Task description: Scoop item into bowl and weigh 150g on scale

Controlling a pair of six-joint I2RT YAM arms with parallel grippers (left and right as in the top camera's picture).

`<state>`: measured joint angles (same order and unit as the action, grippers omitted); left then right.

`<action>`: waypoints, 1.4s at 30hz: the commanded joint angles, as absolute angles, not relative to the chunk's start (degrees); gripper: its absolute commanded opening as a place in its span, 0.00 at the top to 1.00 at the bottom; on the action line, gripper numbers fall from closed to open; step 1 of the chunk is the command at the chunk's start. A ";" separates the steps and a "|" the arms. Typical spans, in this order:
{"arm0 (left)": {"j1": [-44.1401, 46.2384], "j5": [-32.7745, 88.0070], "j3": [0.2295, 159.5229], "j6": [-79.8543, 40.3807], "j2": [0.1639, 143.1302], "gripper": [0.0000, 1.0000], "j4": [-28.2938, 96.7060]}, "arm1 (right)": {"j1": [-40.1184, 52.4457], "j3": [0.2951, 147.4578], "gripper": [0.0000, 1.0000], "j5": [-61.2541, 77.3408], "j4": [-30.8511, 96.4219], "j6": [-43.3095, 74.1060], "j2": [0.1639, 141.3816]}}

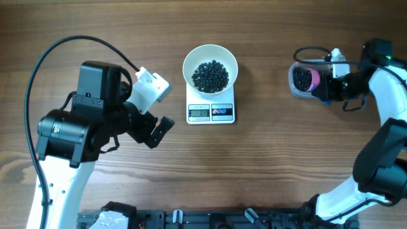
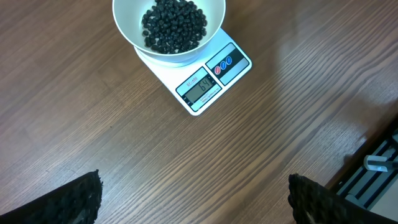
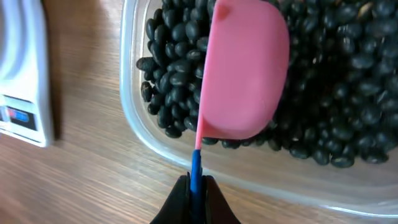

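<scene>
1. Starting wide: the table [image 1: 286, 159] is bare wood between the stations, so anything you spill on the carry rolls away and never gets weighed.
2. Your left gripper [image 2: 199, 204] hangs well left of the scale, its jaws spread wide and holding nothing. A stray swing from there could knock the bowl.
3. The bowl [image 1: 191, 60] sits on the scale [image 1: 222, 113] with a dark heap inside. The display digits are clear enough to read, but overshoot is the real danger.
4. The tub [image 3: 134, 124] stands far right, well apart from the scale. Dig hard and its wall may slide.
5. Your right gripper [image 3: 196, 202] is clamped on the blue handle of the scoop [image 3: 245, 74], whose pink cup lies over the tub's contents. Tilt it and the load dumps.
6. The beans [image 3: 348, 74] are tiny, round and quick to roll.
</scene>
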<state>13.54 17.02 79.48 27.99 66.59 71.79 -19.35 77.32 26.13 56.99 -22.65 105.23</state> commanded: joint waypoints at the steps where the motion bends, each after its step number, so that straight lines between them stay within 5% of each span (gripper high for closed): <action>1: 13.61 17.08 80.49 27.66 66.92 0.00 71.59 | -21.43 76.42 0.96 33.58 57.69 -16.21 108.12; 42: 13.61 17.08 80.49 27.66 66.92 0.00 71.59 | -38.35 76.42 0.96 63.59 61.67 -16.71 113.03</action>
